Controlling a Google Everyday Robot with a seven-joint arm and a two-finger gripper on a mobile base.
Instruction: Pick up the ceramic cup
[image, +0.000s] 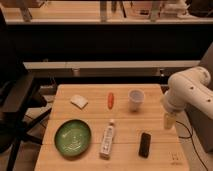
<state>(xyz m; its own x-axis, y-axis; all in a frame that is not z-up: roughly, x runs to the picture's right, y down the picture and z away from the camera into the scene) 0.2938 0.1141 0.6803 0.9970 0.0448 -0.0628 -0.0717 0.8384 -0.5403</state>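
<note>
Gripper (170, 120) at right edge of desk (127, 125), pointing down, fingers apart, nothing held. Ceramic cup (135, 99) upright at rear right of desk, left of arm, apart. Carrot (111, 99) beside it; bottle (107, 139), green plate (73, 137) nearer front.

We see warm, even light falling from above on the wooden table (127, 125), the brightest area. Behind it the room is dim, and the left side sinks almost into black. Shadows are soft and short, with a faint one beside the ceramic cup (135, 99). The gripper (170, 121), hanging at the table's right edge, is well lit. The green plate (73, 137) carries a weak sheen.
</note>
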